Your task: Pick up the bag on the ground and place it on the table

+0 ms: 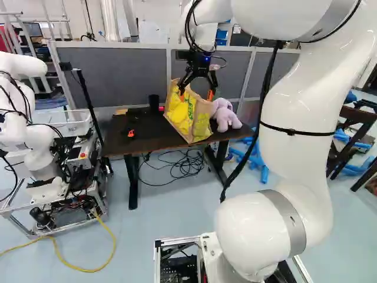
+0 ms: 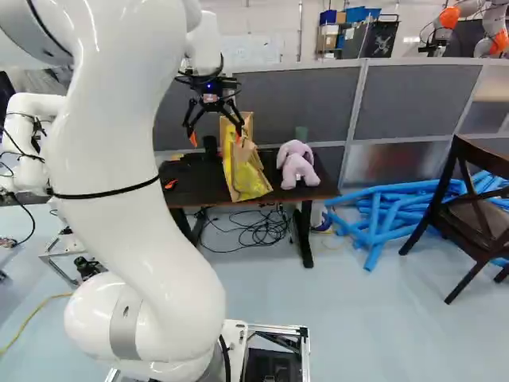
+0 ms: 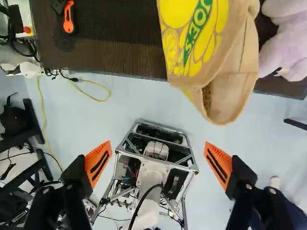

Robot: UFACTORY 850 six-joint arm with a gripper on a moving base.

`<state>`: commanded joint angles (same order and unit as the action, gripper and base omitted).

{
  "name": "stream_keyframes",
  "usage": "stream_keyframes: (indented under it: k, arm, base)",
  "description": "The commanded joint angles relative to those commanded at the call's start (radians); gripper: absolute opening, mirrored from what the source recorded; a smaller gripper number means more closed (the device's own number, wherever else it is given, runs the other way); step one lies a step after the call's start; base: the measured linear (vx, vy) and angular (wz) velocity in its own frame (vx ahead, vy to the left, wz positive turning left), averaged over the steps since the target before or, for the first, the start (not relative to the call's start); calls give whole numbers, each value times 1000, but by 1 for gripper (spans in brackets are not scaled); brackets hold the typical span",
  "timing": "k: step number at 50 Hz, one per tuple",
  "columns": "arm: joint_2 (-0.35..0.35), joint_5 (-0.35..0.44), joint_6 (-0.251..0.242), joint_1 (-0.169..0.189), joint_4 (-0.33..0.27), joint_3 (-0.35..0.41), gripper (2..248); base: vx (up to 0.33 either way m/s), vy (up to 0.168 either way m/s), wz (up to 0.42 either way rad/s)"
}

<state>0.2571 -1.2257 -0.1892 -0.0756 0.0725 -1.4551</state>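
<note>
In the left base view my gripper (image 1: 196, 95) is at the upper part of the yellow and tan bag (image 1: 191, 116). The wrist view shows the gripper (image 3: 157, 146) wide open, nothing between its orange pads; the bag (image 3: 211, 57) lies ahead of the fingers, toward one side. The bag rests tilted on the dark table (image 1: 150, 139), its lower end at the front edge and partly over it. In the right base view the bag (image 2: 245, 169) leans beside the plush toy. Whether a finger touches the bag, I cannot tell.
A purple plush elephant (image 2: 298, 165) sits close beside the bag. An orange cutter (image 1: 131, 133) and a black cup (image 1: 154, 103) are on the table. Another robot (image 1: 35, 132) stands at the left. Blue foam tubes (image 2: 386, 215) and a wooden chair (image 2: 475, 213) are to the right.
</note>
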Motion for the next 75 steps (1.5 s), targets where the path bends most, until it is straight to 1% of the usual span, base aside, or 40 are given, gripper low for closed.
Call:
stream_keyframes:
  k: [21, 56, 75]
  arm:
    - [0, 0, 0, 0, 0, 0, 247]
    - [0, 2, 0, 0, 0, 1, 247]
    - [-9, 34, 3, 1, -1, 22, 247]
  base:
    - [-126, -3, 8]
    - [2, 0, 0]
    - [0, 0, 0]
